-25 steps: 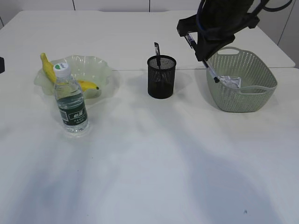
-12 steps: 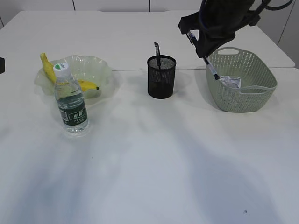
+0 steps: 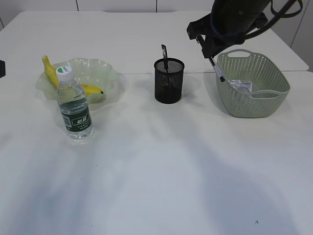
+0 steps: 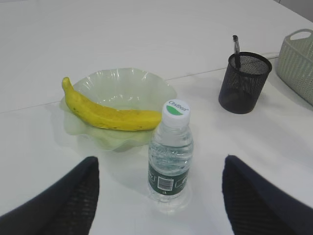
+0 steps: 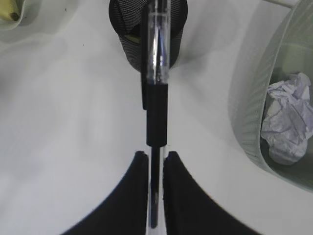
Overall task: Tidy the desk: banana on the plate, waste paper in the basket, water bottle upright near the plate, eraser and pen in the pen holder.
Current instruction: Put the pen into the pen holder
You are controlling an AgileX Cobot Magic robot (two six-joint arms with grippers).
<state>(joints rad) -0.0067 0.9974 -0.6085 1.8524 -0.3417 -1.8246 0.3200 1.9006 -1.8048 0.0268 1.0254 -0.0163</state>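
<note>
My right gripper (image 5: pixel 155 157) is shut on a clear pen with a black cap (image 5: pixel 156 83), also seen in the exterior view (image 3: pixel 216 68), held in the air between the black mesh pen holder (image 3: pixel 169 81) and the basket (image 3: pixel 254 85). In the right wrist view the pen's tip lies over the holder's mouth (image 5: pixel 127 14). Another pen (image 3: pixel 165 55) stands in the holder. Crumpled paper (image 5: pixel 288 122) lies in the basket. The banana (image 4: pixel 110 113) lies on the pale green plate (image 4: pixel 146 81). The water bottle (image 4: pixel 171 152) stands upright in front of the plate. My left gripper (image 4: pixel 159 196) is open in front of the bottle.
The white table's far edge (image 3: pixel 146 12) runs behind the holder and basket. The basket wall (image 5: pixel 244 98) stands just right of the held pen.
My right arm has swung the pen slightly left, away from the basket rim toward the pen holder. Nothing else has moved.
</note>
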